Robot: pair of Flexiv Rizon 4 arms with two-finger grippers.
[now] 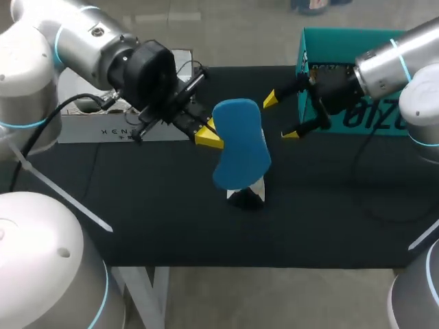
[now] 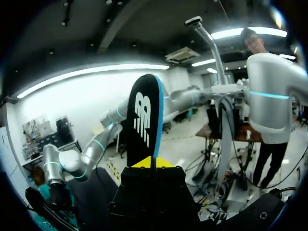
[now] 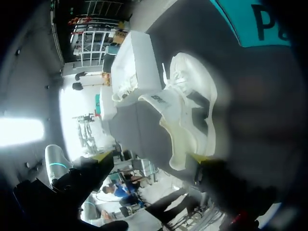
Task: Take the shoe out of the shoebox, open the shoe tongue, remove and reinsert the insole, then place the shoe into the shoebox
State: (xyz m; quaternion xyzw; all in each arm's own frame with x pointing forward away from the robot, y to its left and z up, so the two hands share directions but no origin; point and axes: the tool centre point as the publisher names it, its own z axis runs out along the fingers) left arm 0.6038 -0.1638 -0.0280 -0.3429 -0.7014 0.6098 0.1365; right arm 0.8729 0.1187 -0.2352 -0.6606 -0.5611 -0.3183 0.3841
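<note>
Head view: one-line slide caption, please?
Left gripper holds the insole above the shoe; right gripper open by the shoebox.

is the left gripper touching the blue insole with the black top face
Touching. In the left wrist view the blue insole stands up out of the yellow fingertips of the left gripper, clamped between them with no gap.

Matt blue foam-like insole [image 1: 240,142], black cloth table cover [image 1: 137,205]

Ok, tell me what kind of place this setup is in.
Probably a robotics lab or test bench, not a shop: at a black table, the left gripper holds up a blue insole and the right gripper hangs open near a white shoe and a teal shoebox.
</note>
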